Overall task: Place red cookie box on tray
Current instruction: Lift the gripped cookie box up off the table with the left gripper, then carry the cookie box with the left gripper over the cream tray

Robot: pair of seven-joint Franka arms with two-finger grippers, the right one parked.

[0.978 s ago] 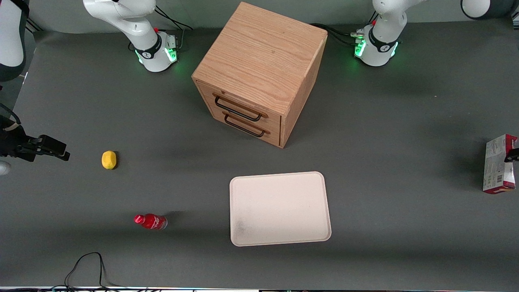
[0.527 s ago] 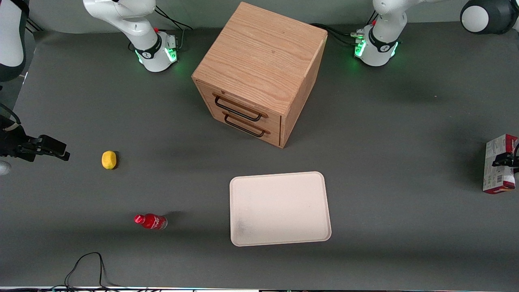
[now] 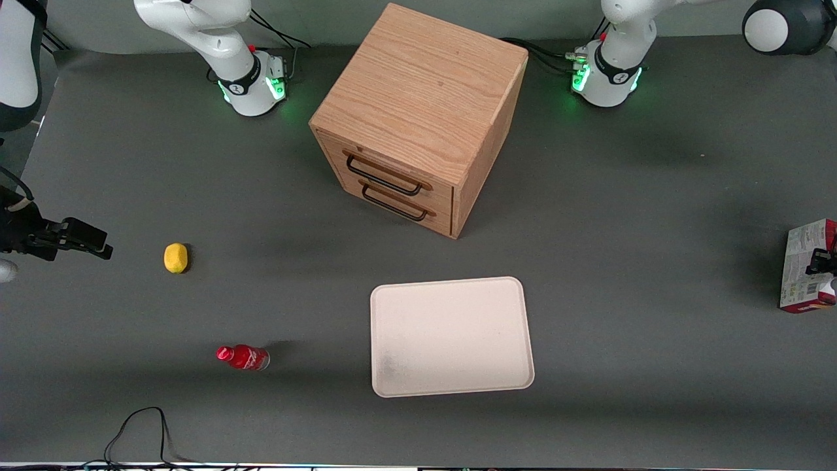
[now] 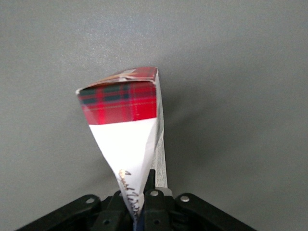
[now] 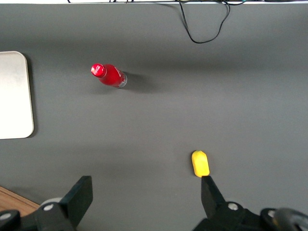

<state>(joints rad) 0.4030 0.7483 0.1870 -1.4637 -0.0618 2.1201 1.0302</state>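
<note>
The red cookie box (image 3: pixel 803 268) stands on its edge on the grey table, far toward the working arm's end. My left gripper (image 3: pixel 822 263) is at its top edge, at the border of the front view. In the left wrist view the gripper (image 4: pixel 143 183) is shut on the box (image 4: pixel 126 137), which shows a red tartan end and a white face. The cream-white tray (image 3: pixel 451 337) lies flat in the middle of the table, nearer the front camera than the cabinet and well apart from the box. Its end also shows in the right wrist view (image 5: pixel 14 96).
A wooden two-drawer cabinet (image 3: pixel 418 118) stands at the back of the table. A yellow lemon (image 3: pixel 175 258) and a small red bottle (image 3: pixel 243 357) lie toward the parked arm's end. A black cable (image 3: pixel 140 425) loops near the front edge.
My left gripper has come down onto the box's top edge and closed on it. The box has shifted slightly. Nothing else has moved.
</note>
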